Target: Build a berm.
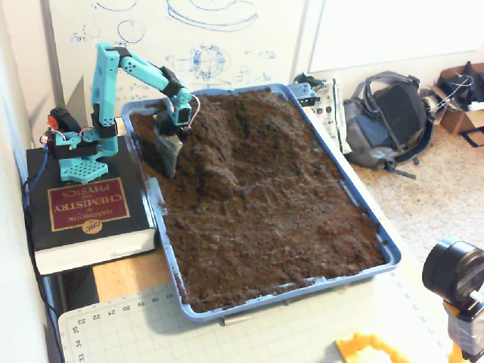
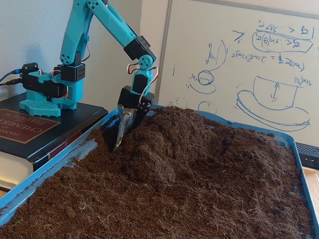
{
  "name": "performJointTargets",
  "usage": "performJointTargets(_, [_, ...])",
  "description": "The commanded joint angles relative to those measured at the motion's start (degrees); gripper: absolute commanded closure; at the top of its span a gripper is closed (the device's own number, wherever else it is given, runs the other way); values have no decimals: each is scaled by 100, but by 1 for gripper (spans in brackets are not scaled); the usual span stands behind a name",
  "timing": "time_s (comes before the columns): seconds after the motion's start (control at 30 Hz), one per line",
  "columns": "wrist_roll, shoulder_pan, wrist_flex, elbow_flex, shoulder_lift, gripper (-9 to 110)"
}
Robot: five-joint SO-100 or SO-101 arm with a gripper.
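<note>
You have one berm (image 1: 227, 144) in one blue tray (image 1: 363, 219). Your pincer (image 2: 118, 142) digs into soil at its left foot, jaws slightly parted. Only the high view shows the backpack (image 1: 386, 121).

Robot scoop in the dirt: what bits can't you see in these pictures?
- Gripper tip: low fixed view, buried in soil beside the berm.
- Whether it carries soil: high fixed view, too small.
- Tray near end: low fixed view, cut off by the bottom edge.

The dark book (image 1: 89, 215) beside the gripper (image 1: 168, 162), under the arm's base, reads "HANDBOOK of CHEMISTRY and PHYSICS" (upside down). The cutting mat (image 1: 227, 336), well apart, shows 17–23 and 33–35.
</note>
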Motion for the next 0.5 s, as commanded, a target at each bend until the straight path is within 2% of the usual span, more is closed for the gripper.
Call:
performJointTargets(0.0, [88, 97, -360, -747, -88, 101])
performJointTargets(0.47, [97, 229, -334, -1521, -26, 101])
